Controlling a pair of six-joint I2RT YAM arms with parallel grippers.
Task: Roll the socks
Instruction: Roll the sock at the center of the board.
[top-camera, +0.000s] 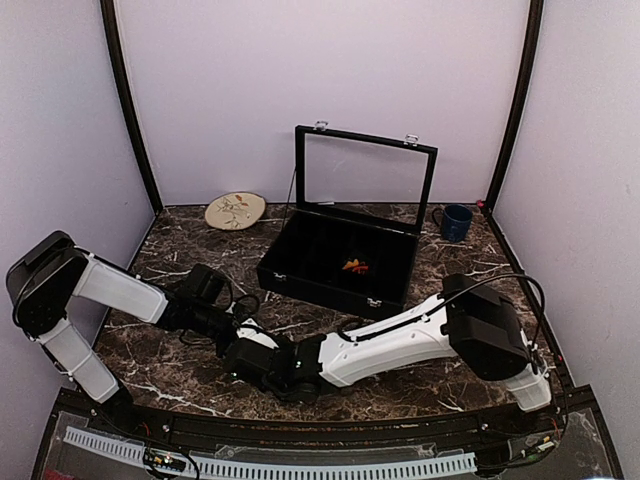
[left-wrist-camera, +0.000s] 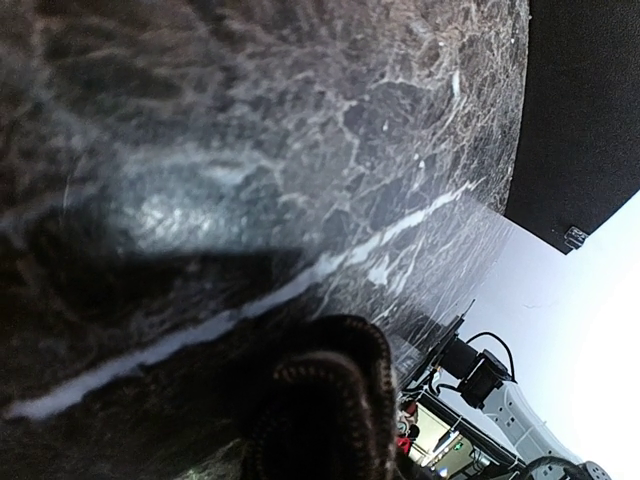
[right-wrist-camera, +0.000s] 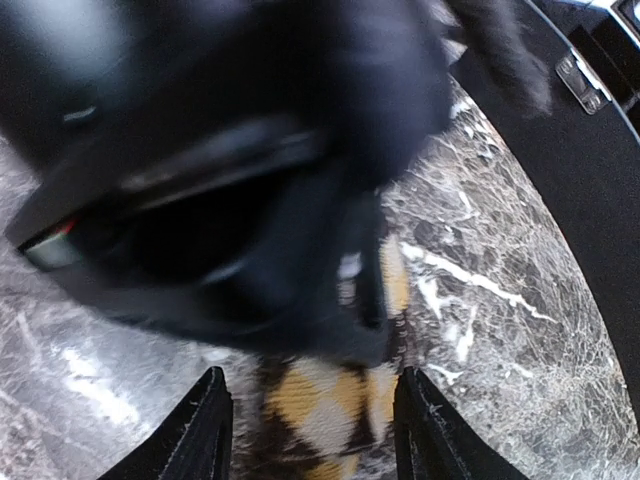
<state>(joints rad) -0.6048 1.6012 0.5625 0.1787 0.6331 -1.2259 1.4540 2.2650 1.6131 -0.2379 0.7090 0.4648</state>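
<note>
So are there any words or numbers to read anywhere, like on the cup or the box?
None can be read.
Plate: a leafy drawing, no words.
Blue mug and black case: no lettering shows.
Red-and-white mark in the right wrist view: too blurred to read.

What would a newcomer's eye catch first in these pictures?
The white left arm and right arm meet low at the near centre of the dark marble table, where the right gripper straddles a tan-and-black argyle sock. Behind them stands a black case with its glass lid raised, a small orange thing inside.
</note>
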